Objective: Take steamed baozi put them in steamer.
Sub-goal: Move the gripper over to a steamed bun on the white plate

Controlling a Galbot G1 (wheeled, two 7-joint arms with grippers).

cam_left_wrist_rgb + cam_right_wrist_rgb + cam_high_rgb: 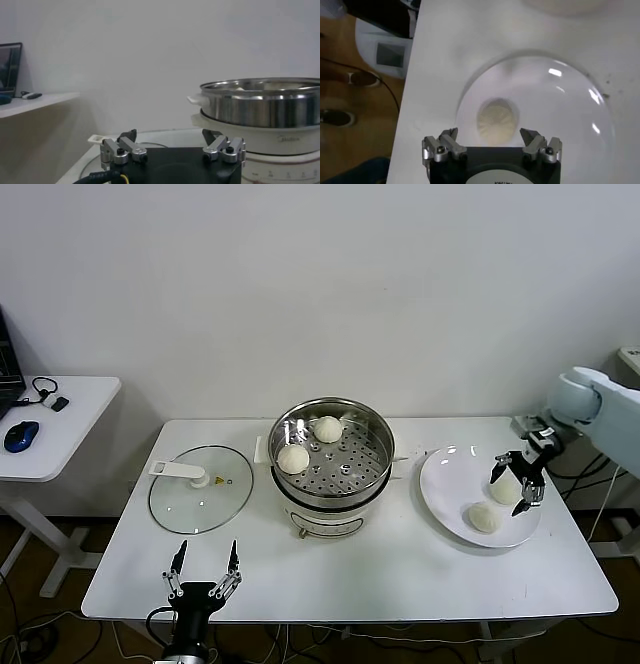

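Observation:
The steamer (375, 446) stands mid-table on its white pot base, with two baozi inside, one at the back (327, 428) and one at the left (293, 458). Two more baozi lie on the white plate (445, 484): a near one (485, 517) and a far one (504, 493). My right gripper (511, 487) is open and hangs over the far one. In the right wrist view the near baozi lies between and just beyond the gripper's (490, 135) spread fingertips. My left gripper (204, 568) is open and empty, parked at the table's front edge. It also shows in the left wrist view (170, 134), facing the back wall.
A flat glass lid (200, 489) with a white handle lies left of the steamer. A side table (60, 434) at the far left holds a blue mouse (20, 436). The plate (565, 100) sits close to the table's right edge.

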